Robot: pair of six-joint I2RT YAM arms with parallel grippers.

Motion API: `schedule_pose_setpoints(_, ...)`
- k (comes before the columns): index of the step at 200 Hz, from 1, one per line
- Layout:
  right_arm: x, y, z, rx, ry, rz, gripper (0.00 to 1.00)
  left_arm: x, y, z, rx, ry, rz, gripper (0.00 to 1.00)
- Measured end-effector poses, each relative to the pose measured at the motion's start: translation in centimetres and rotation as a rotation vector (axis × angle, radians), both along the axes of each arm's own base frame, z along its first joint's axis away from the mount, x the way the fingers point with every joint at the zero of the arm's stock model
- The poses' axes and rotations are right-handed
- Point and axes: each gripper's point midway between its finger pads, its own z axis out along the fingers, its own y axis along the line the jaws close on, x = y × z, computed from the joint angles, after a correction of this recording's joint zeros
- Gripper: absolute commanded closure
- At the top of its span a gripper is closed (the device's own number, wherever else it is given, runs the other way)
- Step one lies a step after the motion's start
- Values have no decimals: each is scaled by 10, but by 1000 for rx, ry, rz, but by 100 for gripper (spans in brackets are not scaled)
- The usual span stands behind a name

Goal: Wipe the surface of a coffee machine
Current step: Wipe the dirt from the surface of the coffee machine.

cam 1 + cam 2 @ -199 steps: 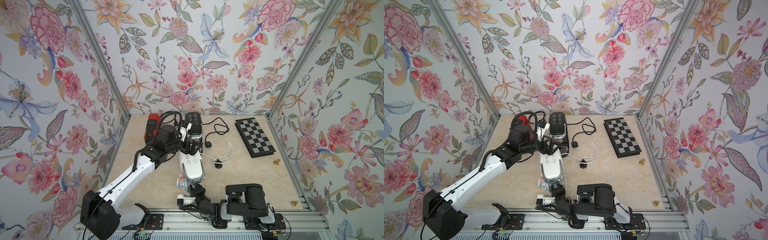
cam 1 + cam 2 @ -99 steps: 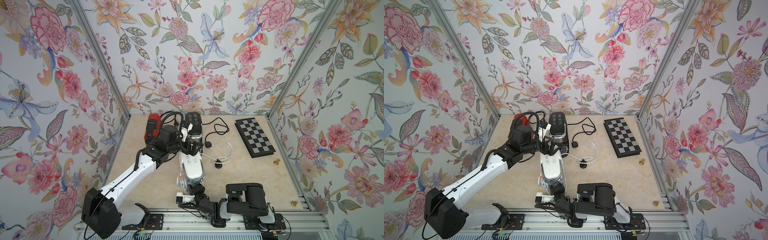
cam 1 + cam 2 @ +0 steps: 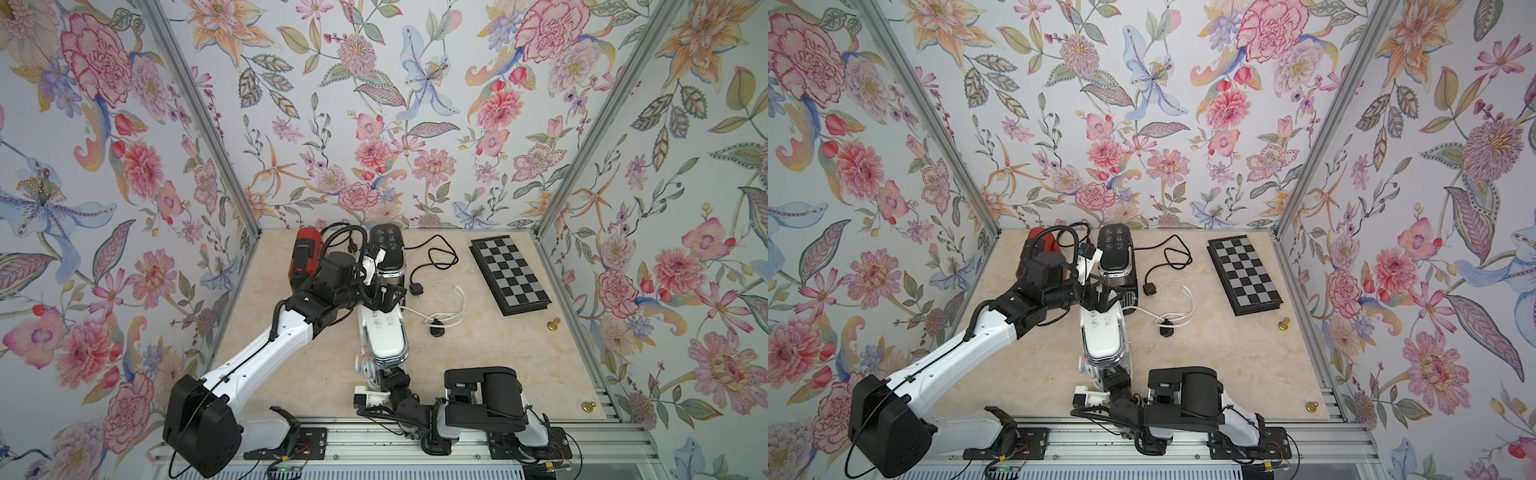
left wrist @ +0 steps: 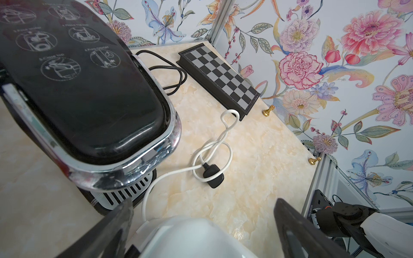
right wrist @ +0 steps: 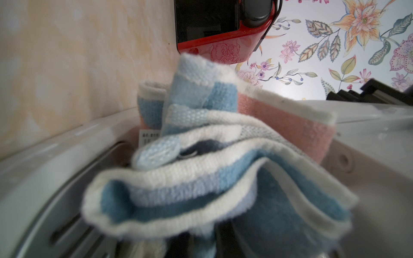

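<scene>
Right tool (image 3: 384, 374): clamped on bunched cloth (image 5: 223, 167) against white coffee machine (image 3: 386, 336). Left tool (image 3: 384, 296): spread wide, holding nothing. Risk: unbraced machine may slide under wipe pressure.

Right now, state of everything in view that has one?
left gripper: open, straddling white coffee machine
right gripper: shut on cloth
cloth: bunched, against white coffee machine
black coffee machine: lid shut
black cord: unplugged, plug lying loose
white cord: unplugged, looped
chessboard: folded shut, flat
gold pawns: both upright
</scene>
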Motion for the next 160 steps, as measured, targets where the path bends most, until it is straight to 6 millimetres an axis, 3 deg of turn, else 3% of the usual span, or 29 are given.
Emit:
schedule_pose_setpoints(60, 1, -6, 37, 59, -21, -25, 100, 0, -4, 4, -16, -15, -5, 1)
schedule_pose_setpoints(87, 1, -7, 35, 51, -22, -25, 100, 0, -4, 4, -17, -15, -6, 1)
schedule_pose_setpoints(126, 2, -7, 15, 3, -19, -37, 100, 0, -4, 3, -17, -16, -6, 1)
schedule_pose_setpoints(160, 1, -9, 17, 9, -20, -46, 100, 0, -4, 2, -18, -18, -6, 1)
